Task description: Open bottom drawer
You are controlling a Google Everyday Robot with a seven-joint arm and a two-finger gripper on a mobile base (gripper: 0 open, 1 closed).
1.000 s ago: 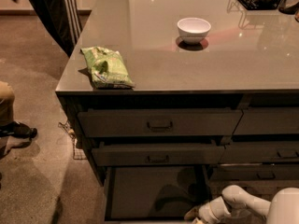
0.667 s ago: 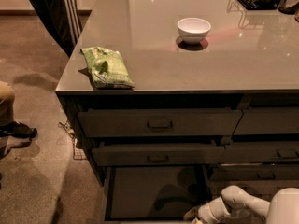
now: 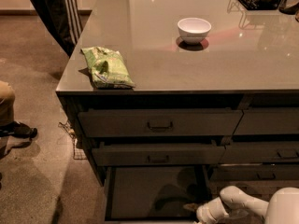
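Crinkly green snack bag [image 3: 107, 68], then round white bowl [image 3: 194, 29], on the grey table [image 3: 243, 59]. Below, the slim dark bottom drawer [image 3: 154, 192] is out (dark flat floor showing). White end effector [image 3: 202, 214] by its front right; grip I cannot tell.

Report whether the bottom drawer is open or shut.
Open: the bottom drawer shows its flat interior, pulled out past the middle drawer above. The gripper is near its front edge.

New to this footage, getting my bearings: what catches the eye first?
The bottom drawer stands pulled out, dark inside showing, the robot's hand low at its right front corner. On the countertop sit a white bowl and, near the left edge, a green bag.
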